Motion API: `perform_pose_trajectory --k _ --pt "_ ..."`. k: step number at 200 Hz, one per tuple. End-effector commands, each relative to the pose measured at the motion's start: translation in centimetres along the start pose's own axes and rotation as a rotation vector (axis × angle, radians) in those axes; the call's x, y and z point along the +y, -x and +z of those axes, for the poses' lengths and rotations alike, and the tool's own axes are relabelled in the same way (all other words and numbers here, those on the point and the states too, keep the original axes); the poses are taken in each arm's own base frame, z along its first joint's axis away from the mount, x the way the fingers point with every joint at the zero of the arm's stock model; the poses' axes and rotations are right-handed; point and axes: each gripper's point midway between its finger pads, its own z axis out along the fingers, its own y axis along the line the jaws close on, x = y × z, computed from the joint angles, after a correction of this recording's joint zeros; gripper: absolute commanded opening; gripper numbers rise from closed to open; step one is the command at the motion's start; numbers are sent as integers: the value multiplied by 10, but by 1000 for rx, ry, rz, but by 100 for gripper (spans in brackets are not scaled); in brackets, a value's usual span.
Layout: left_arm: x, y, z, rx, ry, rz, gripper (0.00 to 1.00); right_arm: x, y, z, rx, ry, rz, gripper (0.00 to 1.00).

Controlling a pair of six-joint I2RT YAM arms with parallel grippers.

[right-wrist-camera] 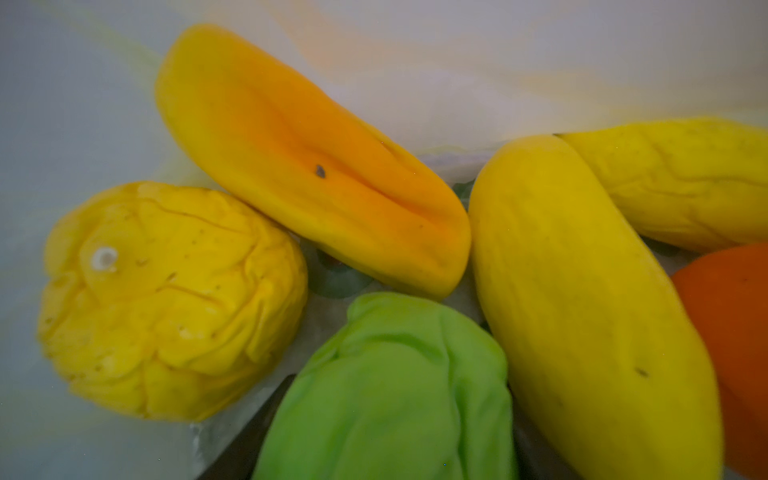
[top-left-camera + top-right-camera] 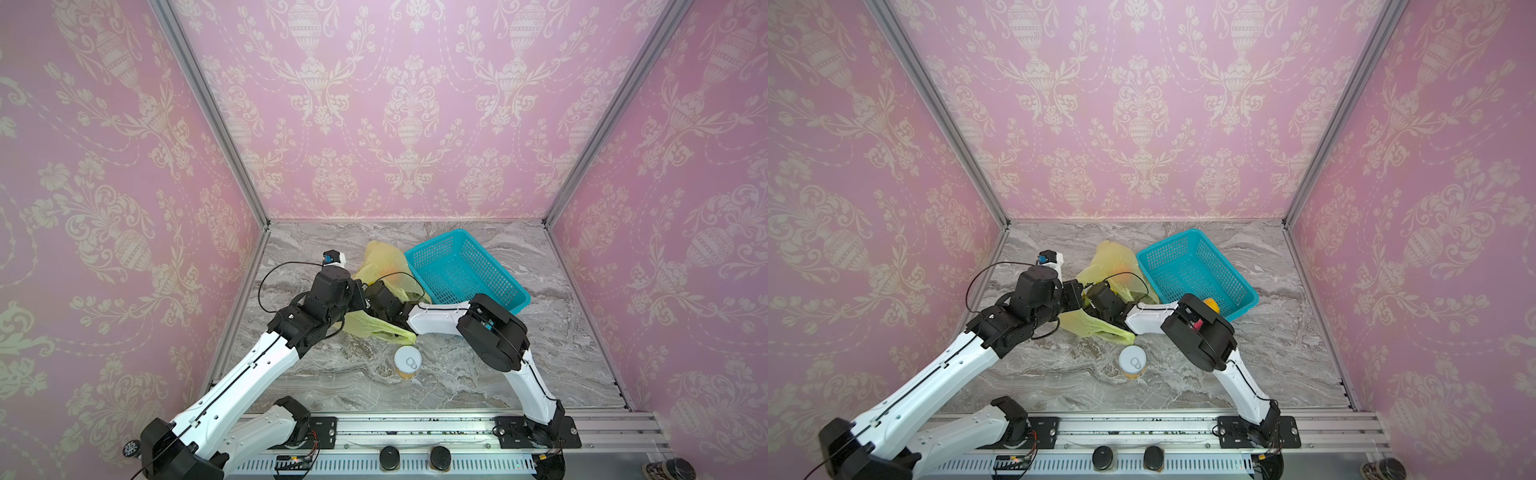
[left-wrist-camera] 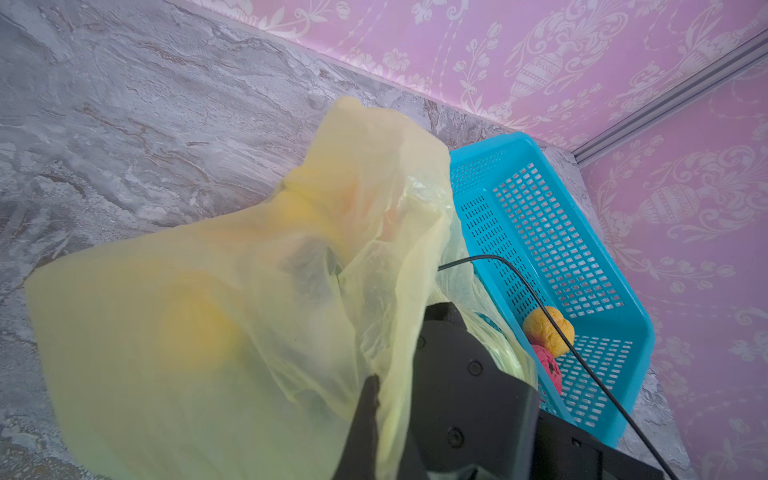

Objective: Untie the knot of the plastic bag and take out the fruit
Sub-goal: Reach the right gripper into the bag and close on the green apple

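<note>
Table: marble-patterned table (image 2: 561, 332)
Basket: turquoise perforated basket (image 2: 461, 270) rear right, just beside the bag; holds an orange round fruit (image 3: 548, 332) and a pink-red fruit (image 3: 550, 370)
Bag: pale-yellow plastic bag (image 2: 382, 262) mid-table, mouth open
Left arm: left gripper (image 3: 370, 395) clenched on bag film
Right arm: right gripper (image 1: 390, 440) inside the bag; fingers (image 1: 253, 432) flank the green fruit (image 1: 395, 374); whether they press it, cannot tell
Can: white-lidded can (image 2: 408, 362) upright, near the bag's front
Bagged fruit: lemon (image 1: 166, 299); orange-yellow oblong (image 1: 307, 166); yellow oblong (image 1: 590, 311) against a second yellow oblong (image 1: 685, 183); orange round (image 1: 731, 340)
</note>
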Motion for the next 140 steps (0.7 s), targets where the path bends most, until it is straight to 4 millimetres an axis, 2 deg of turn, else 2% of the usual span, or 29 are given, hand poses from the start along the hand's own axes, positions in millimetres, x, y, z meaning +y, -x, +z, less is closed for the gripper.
perform_pose_trajectory --k 1,29,70,73,82,140 --pt "26 4 0 -64 111 39 0 -5 12 -12 -35 1 25 49" --pt "37 5 2 -76 179 68 0 -5 33 -38 -92 10 32 38" --pt "48 -2 15 -45 239 86 0 -5 61 -95 -202 45 45 27" --pt "48 -2 16 -43 243 86 0 -6 51 -97 -186 46 46 26" --pt "49 -3 17 -39 249 87 0 -4 49 -107 -193 61 52 23" --pt "52 -3 18 -37 260 81 0 13 56 -171 -295 182 89 20"
